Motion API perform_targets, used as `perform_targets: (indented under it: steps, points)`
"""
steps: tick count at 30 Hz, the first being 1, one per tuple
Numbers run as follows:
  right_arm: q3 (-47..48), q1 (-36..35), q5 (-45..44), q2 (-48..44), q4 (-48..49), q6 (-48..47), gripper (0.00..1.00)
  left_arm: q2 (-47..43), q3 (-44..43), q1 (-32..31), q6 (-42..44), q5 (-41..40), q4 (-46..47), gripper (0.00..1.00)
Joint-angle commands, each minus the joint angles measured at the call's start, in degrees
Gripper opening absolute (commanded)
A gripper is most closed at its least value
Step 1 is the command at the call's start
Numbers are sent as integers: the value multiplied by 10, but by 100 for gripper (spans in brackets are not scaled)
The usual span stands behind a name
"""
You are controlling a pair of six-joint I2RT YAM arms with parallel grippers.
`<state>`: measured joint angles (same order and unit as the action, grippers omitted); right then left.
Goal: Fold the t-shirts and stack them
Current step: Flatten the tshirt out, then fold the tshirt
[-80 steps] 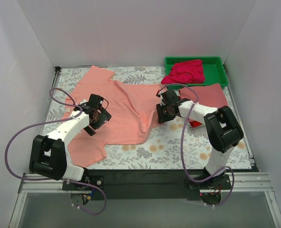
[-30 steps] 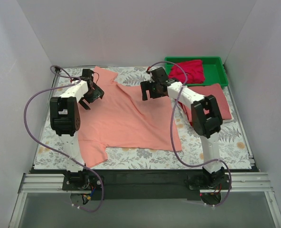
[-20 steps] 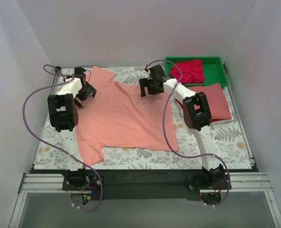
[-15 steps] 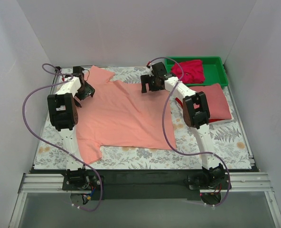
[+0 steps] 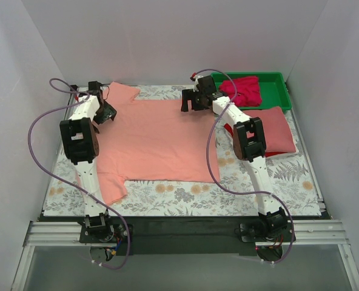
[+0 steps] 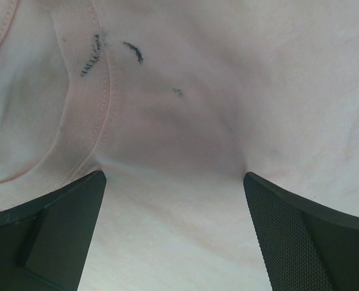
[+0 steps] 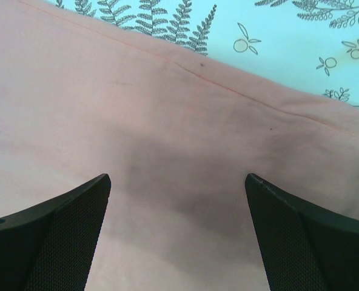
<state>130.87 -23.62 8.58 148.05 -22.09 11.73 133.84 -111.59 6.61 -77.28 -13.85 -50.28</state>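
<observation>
A light salmon-pink t-shirt (image 5: 158, 139) lies spread flat across the table's middle. My left gripper (image 5: 105, 111) is open at its far-left part by the collar, its fingers (image 6: 64, 224) wide apart with the tips down on the cloth (image 6: 185, 109). At the shirt's far edge my right gripper (image 5: 192, 103) is open too, fingers (image 7: 301, 230) spread over the cloth near the hem (image 7: 228, 85). A dusty rose t-shirt (image 5: 275, 128) lies folded at the right, with a red edge (image 5: 228, 128) showing under it. A magenta t-shirt (image 5: 243, 90) sits crumpled in the tray.
The green tray (image 5: 278, 76) stands at the back right corner. A floral tablecloth (image 5: 276, 182) covers the table and also shows as the fern print (image 7: 288, 36) beyond the hem. White walls close in on the left, back and right.
Both arms have reached farther toward the back wall, drawing the salmon-pink t-shirt's far edge with them. The shirt has slid back and lies flatter and squarer.
</observation>
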Motion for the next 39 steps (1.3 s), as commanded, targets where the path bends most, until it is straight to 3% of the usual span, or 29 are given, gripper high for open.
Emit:
perform_targets:
  steps: [1, 8, 11, 17, 21, 26, 29, 33, 39]
  points:
    - [14, 6, 6, 30, 11, -10, 98, 50, -11, 13, 11, 23, 22, 98]
    - [15, 9, 45, -4, 57, -49, 98, 47, -100, 14, 17, 8, -35, 98]
    - [9, 4, 62, -54, 57, -63, 98, -16, -88, 12, 6, 15, -51, 98]
    - [-130, -40, 47, -235, 57, -110, 98, -246, 125, 12, -63, 14, -54, 98]
    - [-296, -80, 33, -371, 63, -104, 98, -408, 322, 12, -125, 33, -48, 98]
    - [-605, -107, 24, -575, 135, -41, 98, -597, 552, 5, -174, 91, -33, 98]
    - [-758, -115, 15, -677, 172, 30, 98, -670, 621, -17, -216, 67, -61, 98]
    - [-872, -119, 27, -765, 188, 86, 98, -747, 706, -23, -316, 56, -111, 98]
    - [-939, -119, 0, -851, 187, 101, 98, -745, 697, -26, -425, -15, -214, 98]
